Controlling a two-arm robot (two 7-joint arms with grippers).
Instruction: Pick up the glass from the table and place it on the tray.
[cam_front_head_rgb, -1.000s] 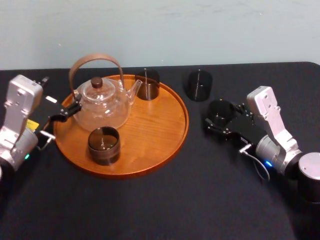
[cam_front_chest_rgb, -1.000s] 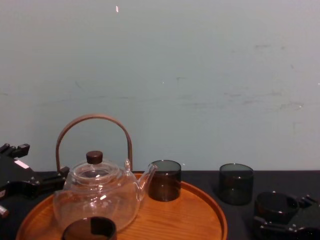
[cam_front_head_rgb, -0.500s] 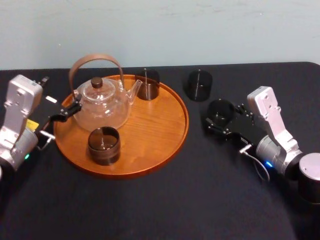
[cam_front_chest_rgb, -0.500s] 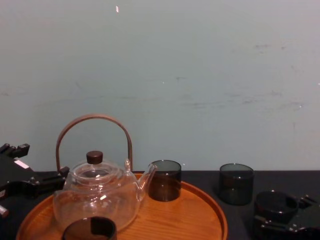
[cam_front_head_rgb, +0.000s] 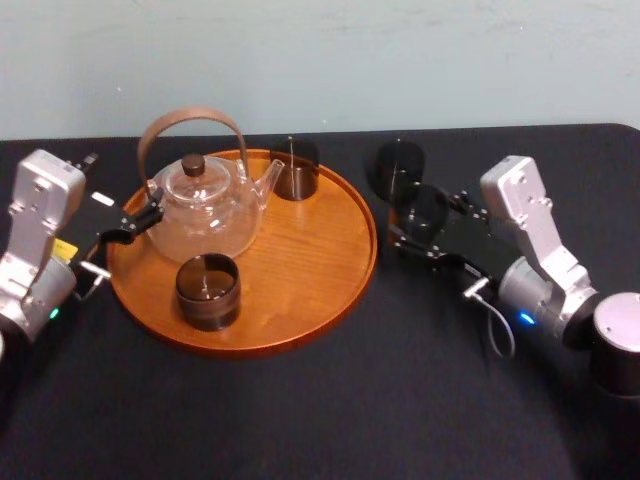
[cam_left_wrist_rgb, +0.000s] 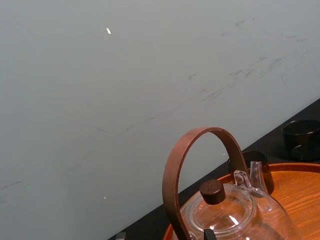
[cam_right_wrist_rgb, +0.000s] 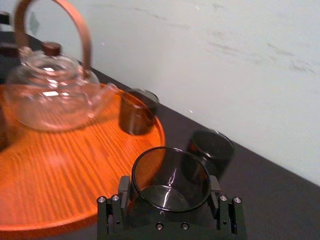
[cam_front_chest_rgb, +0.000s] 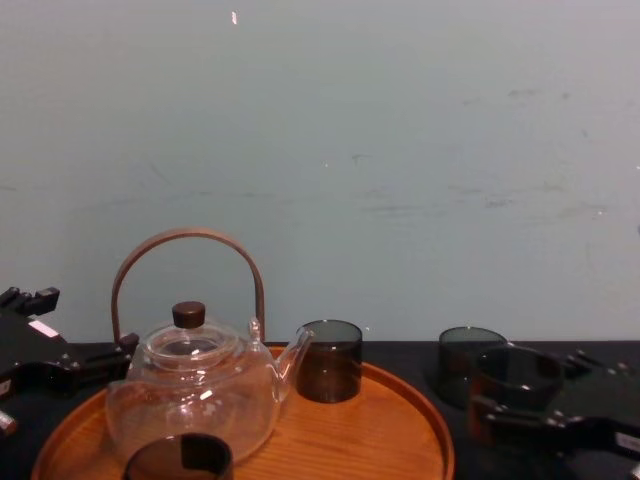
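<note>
Just right of the tray (cam_front_head_rgb: 305, 265), right gripper (cam_front_head_rgb: 427, 224) clamps a glass (cam_front_head_rgb: 424, 204); left gripper (cam_front_head_rgb: 140, 220) parked

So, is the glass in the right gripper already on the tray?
No, the right gripper holds the glass beside the tray, over the black table.

We see that the right gripper (cam_front_head_rgb: 425, 222), closed on the glass (cam_front_head_rgb: 422, 207), has moved toward 10 o'clock in the head view, nearer the tray (cam_front_head_rgb: 372, 245). In the chest view the glass is higher and overlaps the second glass (cam_front_chest_rgb: 456, 348).
</note>
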